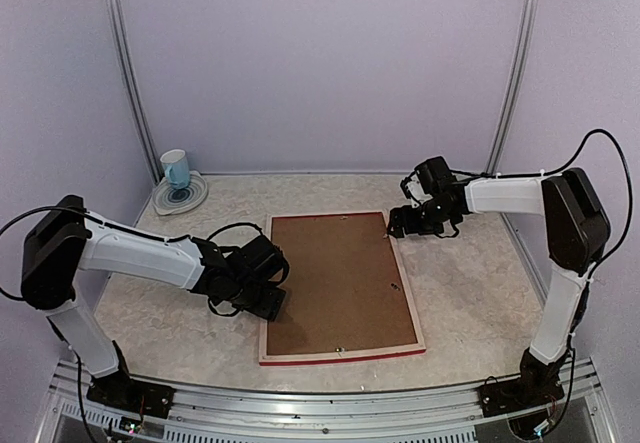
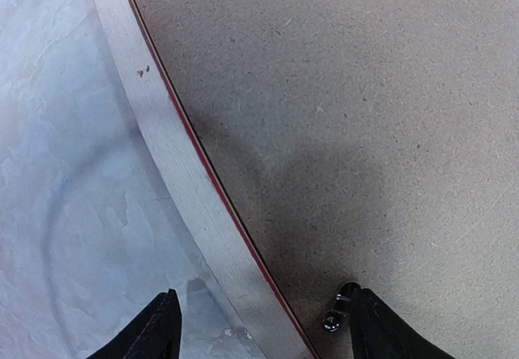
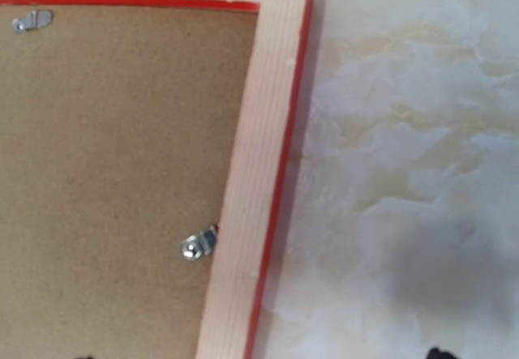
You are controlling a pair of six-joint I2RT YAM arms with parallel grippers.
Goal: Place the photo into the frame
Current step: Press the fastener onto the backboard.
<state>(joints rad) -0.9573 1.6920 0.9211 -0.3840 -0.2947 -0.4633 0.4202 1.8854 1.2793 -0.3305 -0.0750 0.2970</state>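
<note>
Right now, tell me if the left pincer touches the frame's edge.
Apart. Left wrist view: left pincer straddles the frame edge, table showing on one side, backing board on the other.

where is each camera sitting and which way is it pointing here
Top external: high behind the bases, looking down at the thin rectangular red-edged pale wood frame lying back up; both white arms show.
Left wrist: above the frame's left rail, looking down; both black fingertips show.
Right wrist: above its far right corner, looking down; fingers barely show.
Shared: both wrist views show the brown backing board and small metal clips.
</note>
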